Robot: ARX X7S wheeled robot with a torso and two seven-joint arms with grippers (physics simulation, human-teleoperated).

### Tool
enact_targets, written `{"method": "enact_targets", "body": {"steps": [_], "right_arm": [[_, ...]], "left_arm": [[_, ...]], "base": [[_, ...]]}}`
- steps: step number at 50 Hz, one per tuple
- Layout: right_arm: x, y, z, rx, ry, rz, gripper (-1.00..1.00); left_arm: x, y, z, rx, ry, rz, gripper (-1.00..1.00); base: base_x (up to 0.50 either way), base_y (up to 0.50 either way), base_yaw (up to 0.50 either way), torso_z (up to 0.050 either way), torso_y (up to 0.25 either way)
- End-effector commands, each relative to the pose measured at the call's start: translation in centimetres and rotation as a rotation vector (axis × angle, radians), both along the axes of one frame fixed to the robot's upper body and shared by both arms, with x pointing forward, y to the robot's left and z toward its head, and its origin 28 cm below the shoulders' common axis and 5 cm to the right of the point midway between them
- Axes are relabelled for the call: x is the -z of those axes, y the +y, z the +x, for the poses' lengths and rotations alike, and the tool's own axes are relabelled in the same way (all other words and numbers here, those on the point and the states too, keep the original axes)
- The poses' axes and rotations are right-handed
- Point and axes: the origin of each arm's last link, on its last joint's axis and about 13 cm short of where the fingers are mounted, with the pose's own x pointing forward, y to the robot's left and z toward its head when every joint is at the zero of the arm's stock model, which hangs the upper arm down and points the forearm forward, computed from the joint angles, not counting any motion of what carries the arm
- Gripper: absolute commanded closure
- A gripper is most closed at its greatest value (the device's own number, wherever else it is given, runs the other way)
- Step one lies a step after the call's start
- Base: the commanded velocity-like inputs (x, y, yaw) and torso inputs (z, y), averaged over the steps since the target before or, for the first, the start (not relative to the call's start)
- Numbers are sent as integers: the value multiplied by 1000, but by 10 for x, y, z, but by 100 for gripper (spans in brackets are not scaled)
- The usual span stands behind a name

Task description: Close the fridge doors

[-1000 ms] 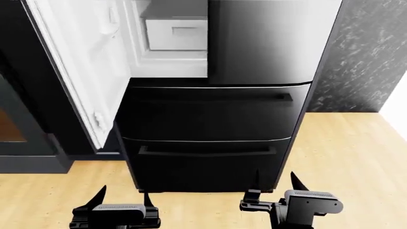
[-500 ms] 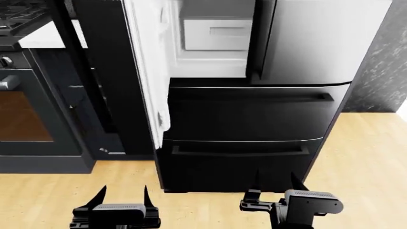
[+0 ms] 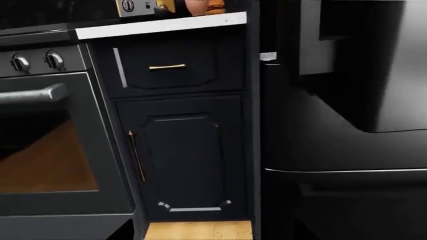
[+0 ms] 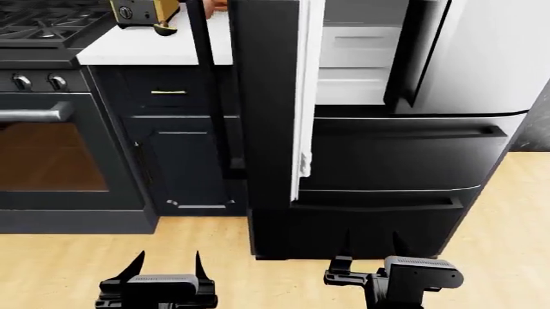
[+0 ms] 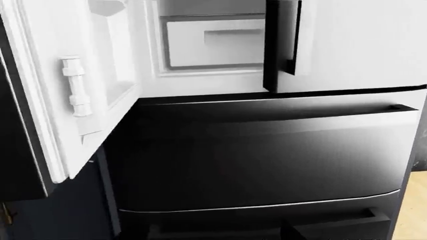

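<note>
**Two doors, one wide open**

Two fridge doors: the left door (image 4: pixel 270 96) stands swung out edge-on, white lining facing the interior; the right door (image 4: pixel 481 51) is nearly shut, slightly ajar. Below the fridge, the left gripper (image 4: pixel 166 265) and right gripper (image 4: pixel 371 248) hover over the floor (image 4: pixel 69 270), both spread, empty, well apart from the doors.

We face the left fridge door (image 4: pixel 266 96) swung wide toward us, edge-on, walling the dark cabinet (image 4: pixel 185 154) at left from the open fridge interior (image 4: pixel 352 58) at right. The right fridge door (image 4: pixel 481 58) stands slightly ajar. Bare wooden floor (image 4: pixel 69 257) lies open near both grippers.
</note>
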Motion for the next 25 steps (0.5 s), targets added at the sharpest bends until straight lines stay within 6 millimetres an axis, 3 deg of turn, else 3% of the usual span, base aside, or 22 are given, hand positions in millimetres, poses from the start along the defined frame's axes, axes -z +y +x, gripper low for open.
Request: {"method": "enact_targets", "body": {"steps": [1, 25], "right_arm": [[0, 0, 0, 0, 0, 0, -100], [0, 0, 0, 1, -1, 1, -100]], "left_arm": [[0, 0, 0, 1, 3, 4, -100], [0, 0, 0, 1, 2, 3, -100]], "base": [[-1, 500, 0, 0, 0], [-1, 499, 0, 0, 0]]}}
